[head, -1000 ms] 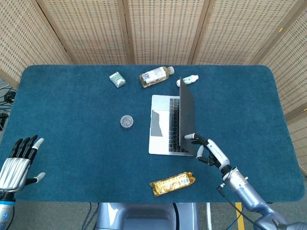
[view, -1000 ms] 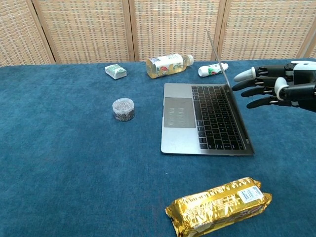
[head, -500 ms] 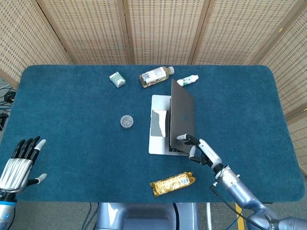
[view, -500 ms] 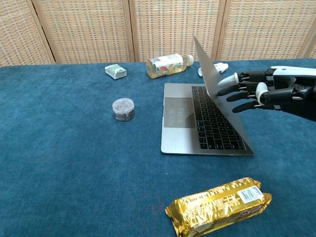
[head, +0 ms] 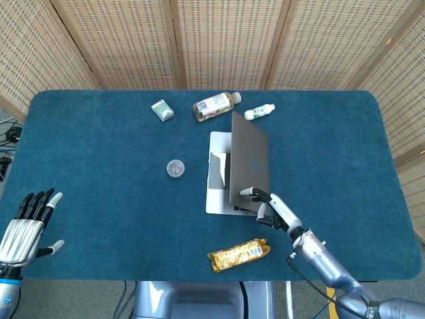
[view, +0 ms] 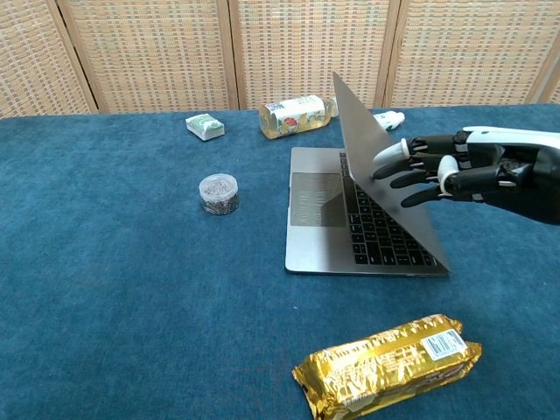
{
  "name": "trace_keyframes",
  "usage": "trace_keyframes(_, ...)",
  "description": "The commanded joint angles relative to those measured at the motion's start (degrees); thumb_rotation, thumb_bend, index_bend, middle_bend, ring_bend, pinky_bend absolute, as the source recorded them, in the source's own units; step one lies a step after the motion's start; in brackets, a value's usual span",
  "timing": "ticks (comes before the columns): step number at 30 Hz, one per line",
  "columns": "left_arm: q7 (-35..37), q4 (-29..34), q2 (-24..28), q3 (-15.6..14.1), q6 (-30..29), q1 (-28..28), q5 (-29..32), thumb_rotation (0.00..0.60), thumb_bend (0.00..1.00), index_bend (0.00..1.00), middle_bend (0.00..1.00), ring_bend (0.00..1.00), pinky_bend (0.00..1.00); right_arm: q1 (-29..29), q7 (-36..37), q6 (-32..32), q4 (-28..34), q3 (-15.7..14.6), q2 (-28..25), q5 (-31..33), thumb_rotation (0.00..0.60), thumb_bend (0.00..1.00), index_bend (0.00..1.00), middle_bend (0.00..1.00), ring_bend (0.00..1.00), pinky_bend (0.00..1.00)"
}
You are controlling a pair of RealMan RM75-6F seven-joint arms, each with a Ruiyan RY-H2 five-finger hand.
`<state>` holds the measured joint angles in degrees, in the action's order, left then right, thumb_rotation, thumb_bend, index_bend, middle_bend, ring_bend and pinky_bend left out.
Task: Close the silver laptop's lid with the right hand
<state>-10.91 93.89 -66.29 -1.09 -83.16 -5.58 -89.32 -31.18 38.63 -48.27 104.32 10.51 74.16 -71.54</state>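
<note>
Chest view shows the silver laptop (view: 350, 210) at mid-table with its lid tilted partway down over the keyboard — the right hand (view: 459, 166) presses partly curled fingers against the lid's back and grips nothing. Around it lie a gold snack packet (view: 389, 366) nearer the robot, a small round jar (view: 219, 193) to the left, and a juice bottle (view: 297, 115), green box (view: 205, 126) and small white bottle (view: 389, 120) beyond. Well apart at the table's near-left edge, the left hand (head: 25, 226) hangs with fingers apart — empty.

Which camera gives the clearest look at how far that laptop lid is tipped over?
The chest view: it shows the silver laptop from low down, its lid slanting over the keyboard with the right hand against its back. The head view looks from above, so the lid appears as a flat grey panel, its tilt hard to judge.
</note>
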Motion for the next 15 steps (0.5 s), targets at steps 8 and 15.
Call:
trace_keyframes(8,0.03,0.07,0.0,-0.16,0.21,-0.04,-0.04,0.6,0.0,0.0,0.0,0.0,0.0,-0.84,-1.96,1.1,-0.46,0.13,1.65,1.32,0.6,1.0,0.24,0.21,0.15,0.17)
trace_keyframes(15,-0.08,0.05,-0.09,-0.26,0.46,-0.13,-0.07,0.6,0.01,0.0,0.0,0.0,0.0,-1.6,-3.03,2.06,-0.76,0.56,2.78,2.43,0.6,1.0,0.24,0.21,0.15,0.17)
